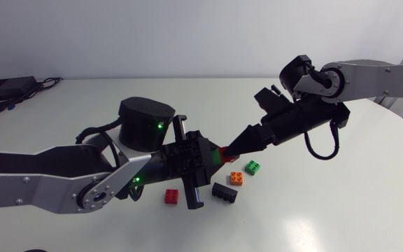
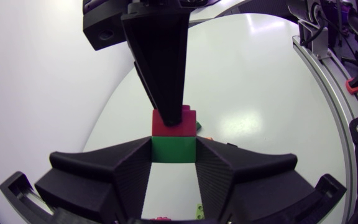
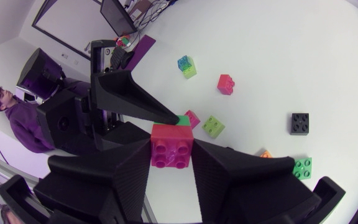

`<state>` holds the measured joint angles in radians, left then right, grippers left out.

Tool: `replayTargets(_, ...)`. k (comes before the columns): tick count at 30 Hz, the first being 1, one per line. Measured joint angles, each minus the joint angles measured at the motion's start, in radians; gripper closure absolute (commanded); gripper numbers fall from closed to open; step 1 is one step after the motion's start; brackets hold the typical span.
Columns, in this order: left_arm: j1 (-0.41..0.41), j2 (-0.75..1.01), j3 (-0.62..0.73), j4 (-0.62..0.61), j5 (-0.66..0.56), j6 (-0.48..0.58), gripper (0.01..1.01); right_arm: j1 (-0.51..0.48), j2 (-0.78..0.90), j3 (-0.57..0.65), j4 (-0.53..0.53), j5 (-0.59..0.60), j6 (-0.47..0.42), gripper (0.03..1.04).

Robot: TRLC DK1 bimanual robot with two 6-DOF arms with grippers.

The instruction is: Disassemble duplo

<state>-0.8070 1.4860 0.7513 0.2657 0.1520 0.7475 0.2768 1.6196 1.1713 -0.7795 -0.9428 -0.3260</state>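
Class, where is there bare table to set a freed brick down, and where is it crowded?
Bare: the far side of the table, beyond the held stack, and its near right, past the green brick. Crowded: around the red brick, black brick and orange brick.

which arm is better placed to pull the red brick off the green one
Right, likely: its hand is shut on the red brick and can pull back, while the left hand clamps the green brick.
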Motion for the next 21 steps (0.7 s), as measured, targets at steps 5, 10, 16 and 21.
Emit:
replayTargets(5,-0.028,-0.010,-0.023,0.006,-0.018,0.024,0.702,0.006,0.000,0.005,-0.054,0.014,-0.008,0.79)
replayTargets(10,-0.051,-0.014,-0.045,0.048,-0.036,0.045,0.702,0.005,0.001,0.036,-0.129,0.036,-0.043,0.79)
replayTargets(16,-0.053,-0.024,-0.060,0.080,-0.037,0.054,0.702,-0.004,0.001,0.058,-0.165,0.035,-0.080,0.79)
replayTargets(21,-0.053,-0.031,-0.075,0.082,-0.044,0.076,0.702,-0.005,0.001,0.060,-0.172,0.038,-0.094,0.79)
